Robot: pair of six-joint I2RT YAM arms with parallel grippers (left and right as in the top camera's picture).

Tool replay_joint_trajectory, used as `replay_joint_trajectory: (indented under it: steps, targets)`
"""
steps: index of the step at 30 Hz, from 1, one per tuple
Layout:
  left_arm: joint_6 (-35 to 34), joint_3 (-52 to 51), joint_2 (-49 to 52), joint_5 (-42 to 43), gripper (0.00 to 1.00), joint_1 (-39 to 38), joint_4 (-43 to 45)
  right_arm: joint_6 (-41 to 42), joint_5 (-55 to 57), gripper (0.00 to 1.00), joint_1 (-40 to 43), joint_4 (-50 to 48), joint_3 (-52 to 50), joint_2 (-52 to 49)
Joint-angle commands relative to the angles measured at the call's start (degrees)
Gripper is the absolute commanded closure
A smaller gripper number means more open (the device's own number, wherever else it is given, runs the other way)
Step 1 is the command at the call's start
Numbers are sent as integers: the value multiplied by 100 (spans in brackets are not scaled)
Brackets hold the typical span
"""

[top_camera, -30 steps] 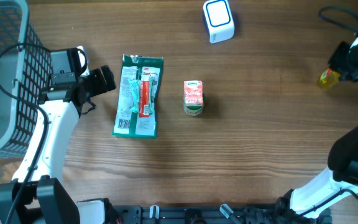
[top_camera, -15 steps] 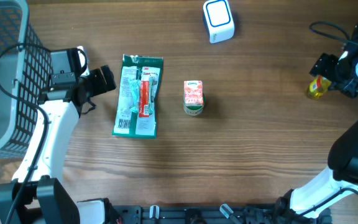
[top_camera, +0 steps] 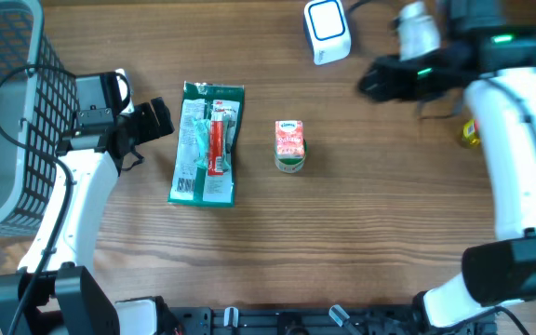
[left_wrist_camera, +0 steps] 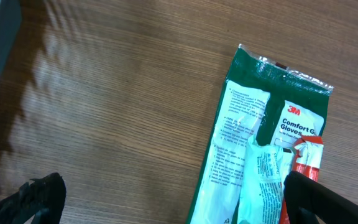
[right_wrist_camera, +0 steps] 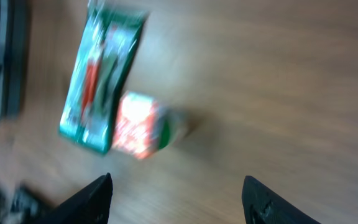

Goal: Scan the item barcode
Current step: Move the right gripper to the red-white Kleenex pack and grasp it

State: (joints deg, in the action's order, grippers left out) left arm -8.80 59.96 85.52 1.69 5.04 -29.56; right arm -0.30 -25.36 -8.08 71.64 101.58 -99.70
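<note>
Red carton [top_camera: 289, 146] lies flat on top of a can; the right pincer [right_wrist_camera: 179, 198], spread and empty, may tip it if it comes in low. Left pincer [top_camera: 163, 119] is spread too, holding nothing.

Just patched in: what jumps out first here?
The green 3M Comfort Gloves pack lies mid-table, a small red carton just right of it. The right hand hangs open and empty near the white-and-blue scanner at the far edge; the open left hand sits beside the pack.
</note>
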Motion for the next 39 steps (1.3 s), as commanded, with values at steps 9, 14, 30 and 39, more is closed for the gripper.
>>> replay_joint_trajectory:
  steps: [9, 14, 30, 39]
  targets:
    - [109, 42, 2, 85, 0, 33, 15, 1451, 391, 56, -1762, -3202, -2712, -48]
    - [109, 42, 2, 85, 0, 33, 15, 1746, 627, 60, -1875, -3602, -3047, -70]
    - [109, 42, 2, 85, 0, 33, 15, 2496, 1143, 64, -1875, -3613, -2999, -26]
    - [109, 42, 2, 85, 0, 33, 15, 2422, 1250, 90, -1869, -3606, -2997, -13]
